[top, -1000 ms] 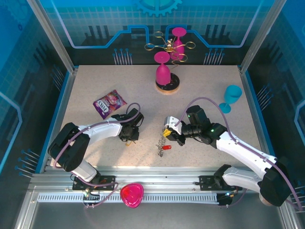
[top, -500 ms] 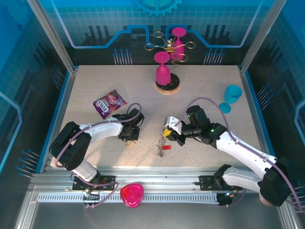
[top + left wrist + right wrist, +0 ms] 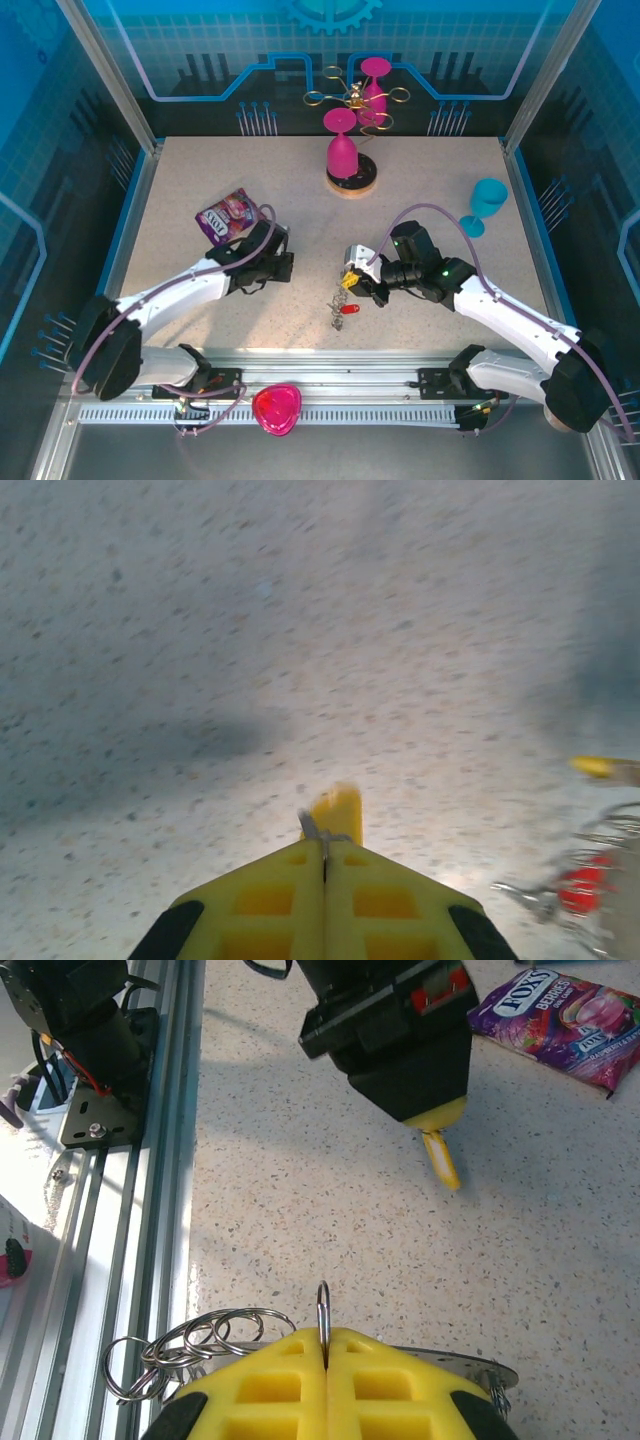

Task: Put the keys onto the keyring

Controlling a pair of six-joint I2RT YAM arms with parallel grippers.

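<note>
Left gripper (image 3: 323, 852) is pinching a yellow-headed key (image 3: 336, 813) above the table. Right gripper (image 3: 323, 1352) is clamping the keyring (image 3: 340, 300) by one wire loop. Threading is not yet done, and the red key (image 3: 348, 309) is beside the ring.

1. Here's the speckled beige stone-look tabletop (image 3: 430, 210), flat and matte, bright under even light from above.
2. Behind it and down both sides, translucent blue wall panels (image 3: 200, 50), printed with a pale grid and darker circuit lines.
3. Slanted silver aluminium posts (image 3: 105, 70) mark the back corners.
4. Along the near edge runs a ribbed silver aluminium rail (image 3: 340, 385).
5. Up close in the left wrist view, soft grey shadows smear across the tabletop's grain.
</note>
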